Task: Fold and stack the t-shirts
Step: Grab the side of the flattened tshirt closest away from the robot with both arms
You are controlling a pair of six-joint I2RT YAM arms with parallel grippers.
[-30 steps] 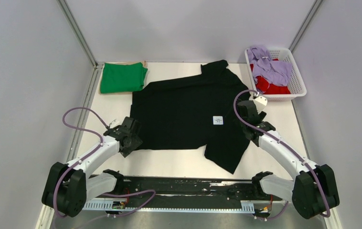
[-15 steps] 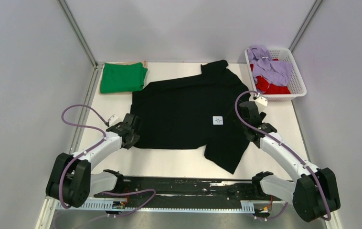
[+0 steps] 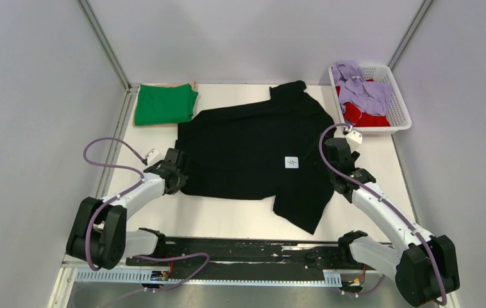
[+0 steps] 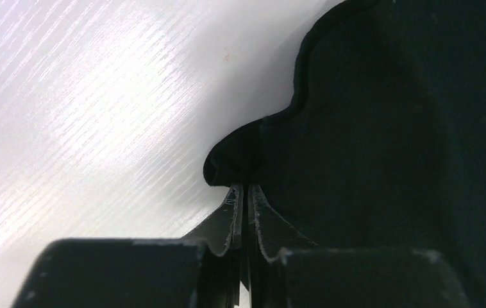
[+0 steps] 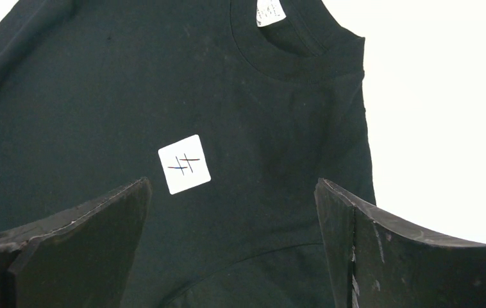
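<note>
Two grippers work one black t-shirt (image 3: 253, 154), spread flat on the table (image 3: 227, 221).
The left gripper (image 4: 243, 192) is pinched together on the shirt's near-left hem corner; the right gripper (image 5: 232, 186) hangs spread wide above its chest, by the white label (image 5: 184, 163).

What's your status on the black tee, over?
Left end effector pinching black tee at near-left corner. Right end effector open over its chest. Green tee folded far left; lavender tee, red tee in basket. Nothing blocking.
</note>
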